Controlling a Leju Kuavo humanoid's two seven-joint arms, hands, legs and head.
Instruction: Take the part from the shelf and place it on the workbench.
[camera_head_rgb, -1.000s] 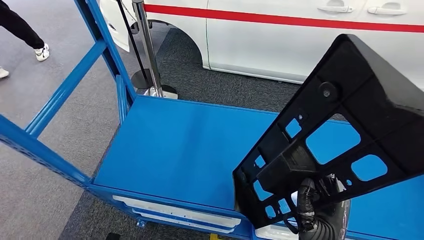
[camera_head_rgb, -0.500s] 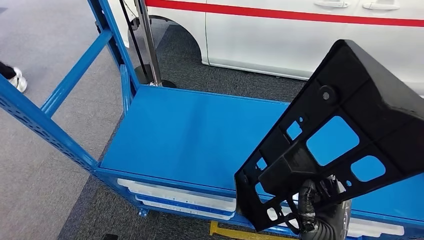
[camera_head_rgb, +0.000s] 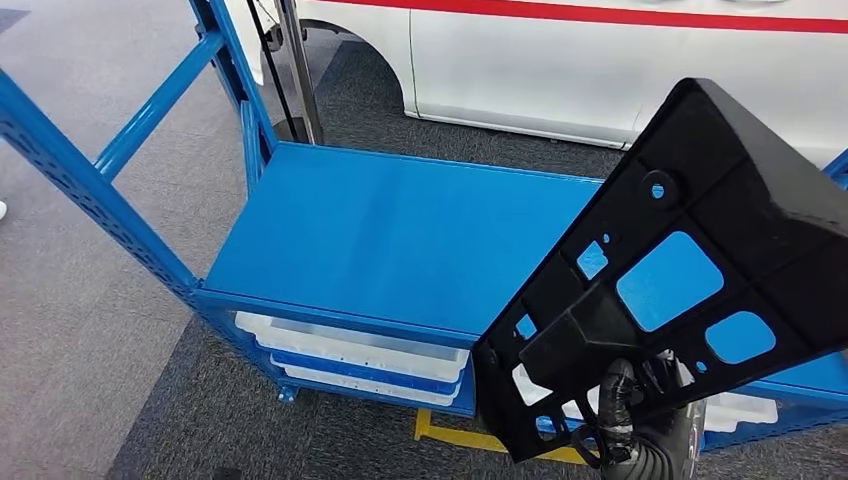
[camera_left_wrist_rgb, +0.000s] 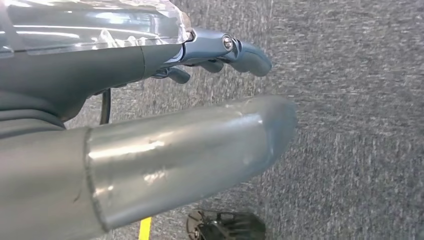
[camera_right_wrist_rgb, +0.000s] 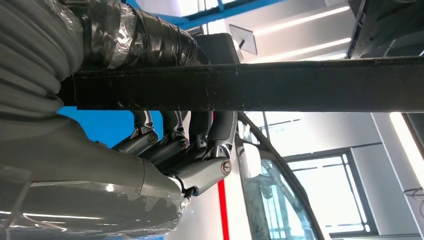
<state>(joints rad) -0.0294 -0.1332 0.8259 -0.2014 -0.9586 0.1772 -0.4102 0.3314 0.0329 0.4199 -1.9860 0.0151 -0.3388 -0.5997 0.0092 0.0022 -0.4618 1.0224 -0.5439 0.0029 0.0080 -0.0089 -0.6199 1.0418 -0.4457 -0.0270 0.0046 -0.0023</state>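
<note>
Right hand (camera_head_rgb: 640, 420) is still gripping the black part (camera_head_rgb: 690, 260) by its lower edge, holding it tilted above the blue shelf's (camera_head_rgb: 400, 230) front right corner; the view is pulling back, revealing more floor; left hand (camera_left_wrist_rgb: 220, 55) is hanging empty, fingers loosely curled.

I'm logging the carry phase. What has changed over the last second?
The whole head view has shifted, so the camera moved: the blue shelf sits higher in frame, with more of the white trays beneath it showing. The right hand still grips the black part, tilted as before.
</note>
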